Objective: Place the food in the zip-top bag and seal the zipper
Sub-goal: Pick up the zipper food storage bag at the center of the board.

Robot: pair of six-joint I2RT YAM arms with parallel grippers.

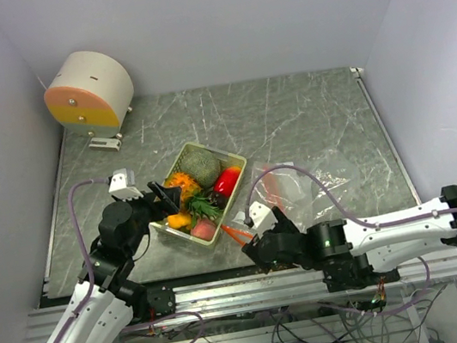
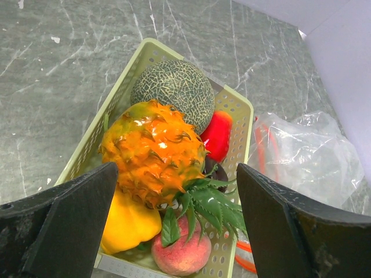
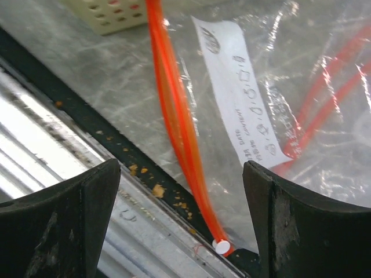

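- Currently found: all the toy food inside the pale green perforated plastic basket (image 1: 219,153), which is set left of centre on the grey marbled counter (image 1: 305,107) and reaches toward its near edge.
- Logged at the basket's far end: grey-green netted toy melon (image 2: 174,87).
- Just nearer, beside the melon: orange bumpy pineapple-like toy fruit (image 2: 153,150).
- Along the right wall: glossy red toy pepper (image 2: 217,134).
- Over the middle: green leafy plastic sprig (image 2: 203,202).
- At the near end: yellow toy piece (image 2: 128,223) and pink peach-like toy piece (image 2: 182,255).
- Noted clear zip-top plastic bag (image 1: 334,181) lying flat just right of the basket, one corner reaching the counter's near edge. White paper label (image 3: 237,87) seen on it.
- Noted left gripper (image 2: 177,168) spread wide above the basket's near end, one finger on either side of the pineapple-like fruit. No contact visible.
- Noted right gripper (image 3: 181,168) likewise spread, low over the bag's corner at the near edge.
- Seen between the right fingers: orange zipper strip (image 3: 177,116), unpinched, ending at a small white round tab (image 3: 222,246).
- At the far left corner: cream and orange round drum (image 1: 89,89).
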